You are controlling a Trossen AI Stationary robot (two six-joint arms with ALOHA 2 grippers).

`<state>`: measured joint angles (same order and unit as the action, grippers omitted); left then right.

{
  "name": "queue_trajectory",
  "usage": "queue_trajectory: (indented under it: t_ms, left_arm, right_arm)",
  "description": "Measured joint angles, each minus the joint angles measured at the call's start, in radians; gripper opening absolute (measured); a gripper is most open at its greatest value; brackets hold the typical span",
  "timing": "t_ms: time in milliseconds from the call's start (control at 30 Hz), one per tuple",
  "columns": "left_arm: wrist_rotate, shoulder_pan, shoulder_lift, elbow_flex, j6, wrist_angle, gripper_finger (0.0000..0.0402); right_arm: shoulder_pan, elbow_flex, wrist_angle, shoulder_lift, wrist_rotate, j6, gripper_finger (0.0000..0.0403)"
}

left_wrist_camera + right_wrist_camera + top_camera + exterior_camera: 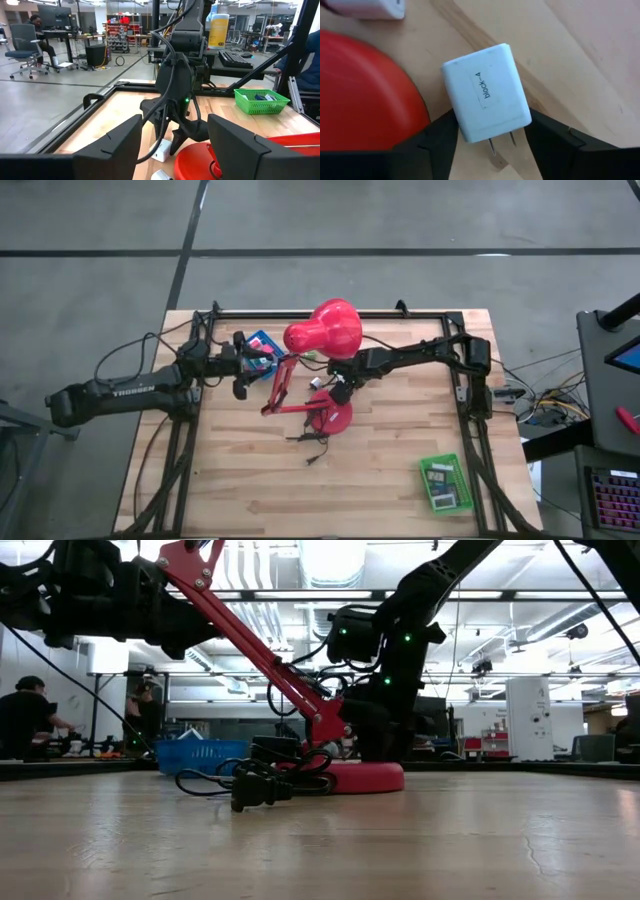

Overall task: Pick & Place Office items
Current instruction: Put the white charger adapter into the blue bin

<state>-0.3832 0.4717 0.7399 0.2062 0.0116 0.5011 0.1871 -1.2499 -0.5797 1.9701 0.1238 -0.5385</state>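
A white plug block (485, 92), labelled "block-4" and with two metal prongs, lies flat on the wooden table right beside the red desk lamp's round base (360, 95). My right gripper (492, 135) points steeply down over it, next to the lamp base (332, 417), closing on its pronged end. A second white piece (365, 7) lies close by. My left gripper (175, 150) hangs level and open above the table's far left, near the blue tray (262, 345), holding nothing. My right gripper is closing on the white block between its two fingers, on its two narrow sides at the pronged end (470, 132). The fingers come from above, slanting down, one on each side. The block lies flat on the table, label up.
The lamp's head (325, 330) and red arm (260, 650) stand over the middle of the table. Its black cord and plug (255, 785) lie in front of the base. A green tray (445, 482) with items sits near the front right corner. A person sits beyond the table.
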Motion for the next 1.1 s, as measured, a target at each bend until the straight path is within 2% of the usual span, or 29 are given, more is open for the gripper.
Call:
queue_trajectory:
  t_ms: [167, 467, 833, 1100]
  left_arm:
    - [0.000, 0.000, 0.000, 0.000, 0.000, 0.000, 0.0230]
    - [-0.001, 0.000, 0.000, 0.000, -0.007, 0.000, 0.0230]
    - [-0.002, 0.000, 0.000, -0.016, -0.013, 0.000, 0.0230]
    - [-0.002, 0.000, 0.000, -0.017, -0.015, 0.000, 0.0230]
  right_arm:
    - [0.001, -0.004, 0.008, 0.000, -0.016, 0.095, 0.0203]
    - [0.003, -0.022, 0.033, 0.000, -0.049, 0.216, 0.0222]
    - [0.001, -0.016, 0.052, -0.001, -0.063, 0.374, 0.0224]
    - [0.006, 0.003, 0.151, -0.003, -0.103, 0.439, 0.0224]
